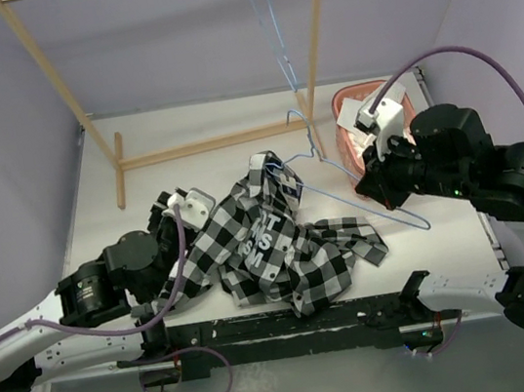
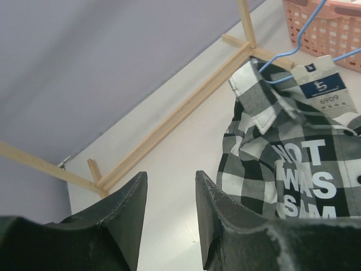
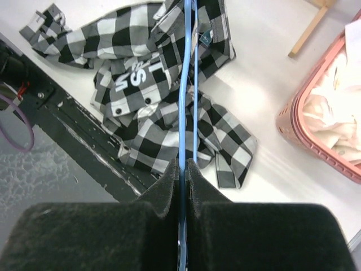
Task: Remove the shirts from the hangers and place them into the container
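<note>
The black-and-white plaid shirt (image 1: 279, 243) lies crumpled in the middle of the table, also seen in the wrist views (image 2: 293, 164) (image 3: 146, 73). A light-blue hanger (image 1: 341, 198) is held up to the right of it, only its left end in the collar. My right gripper (image 3: 184, 164) is shut on this hanger's wire (image 3: 186, 84), above the table to the right of the shirt. My left gripper (image 2: 172, 178) stands open and empty just left of the shirt, over bare table. The pink container (image 3: 293, 121) sits at the back right, with the white shirt (image 3: 333, 113) inside. A second hanger (image 1: 267, 18) hangs from the rack.
The wooden rack stands at the back, its base bar (image 1: 205, 145) on the table and its right pole (image 1: 313, 40) next to the container (image 1: 347, 104). Purple walls close in on the left, back and right. A black strip (image 1: 291, 325) runs along the near edge.
</note>
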Controlling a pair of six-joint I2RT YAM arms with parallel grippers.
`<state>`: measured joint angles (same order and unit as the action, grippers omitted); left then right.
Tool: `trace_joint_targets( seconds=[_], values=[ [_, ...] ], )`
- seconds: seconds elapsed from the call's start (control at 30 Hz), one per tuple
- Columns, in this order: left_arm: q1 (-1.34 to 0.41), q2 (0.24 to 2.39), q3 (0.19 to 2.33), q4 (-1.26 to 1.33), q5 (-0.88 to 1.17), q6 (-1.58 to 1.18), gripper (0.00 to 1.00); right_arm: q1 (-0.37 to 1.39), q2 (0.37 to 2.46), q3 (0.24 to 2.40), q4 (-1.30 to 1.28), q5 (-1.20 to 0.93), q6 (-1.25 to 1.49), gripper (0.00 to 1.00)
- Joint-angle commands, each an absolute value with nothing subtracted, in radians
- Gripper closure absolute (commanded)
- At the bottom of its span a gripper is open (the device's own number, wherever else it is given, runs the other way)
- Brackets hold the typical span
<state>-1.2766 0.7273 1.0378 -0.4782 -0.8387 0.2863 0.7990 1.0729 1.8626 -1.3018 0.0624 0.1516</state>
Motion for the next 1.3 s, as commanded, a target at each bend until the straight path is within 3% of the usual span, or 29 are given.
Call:
trace_joint_targets(
  seconds=[0.0, 0.4, 0.63, 0.93, 1.27],
  values=[
    [-1.278, 0.715, 1.101, -0.58, -0.87, 0.141, 0.57, 0.798, 1.119, 1.994, -1.265, 0.054, 0.163, 1.0],
    [-1.277, 0.594, 0.943, -0.525, -0.896, 0.071, 0.55, 0.798, 1.406, 2.364, -1.112, -0.032, 0.158, 1.0],
    [-1.277, 0.541, 0.902, -0.538, -0.888, 0.022, 0.55, 0.798, 1.617, 2.616, -1.107, 0.085, 0.153, 1.0],
    [-1.278, 0.511, 0.863, -0.508, -0.863, 0.013, 0.55, 0.798, 1.429, 2.382, -0.939, 0.097, 0.169, 1.0],
    [-1.272, 0.53, 0.851, -0.528, -0.82, -0.044, 0.57, 0.798, 1.547, 2.391, -0.682, 0.227, 0.094, 1.0]
  ],
)
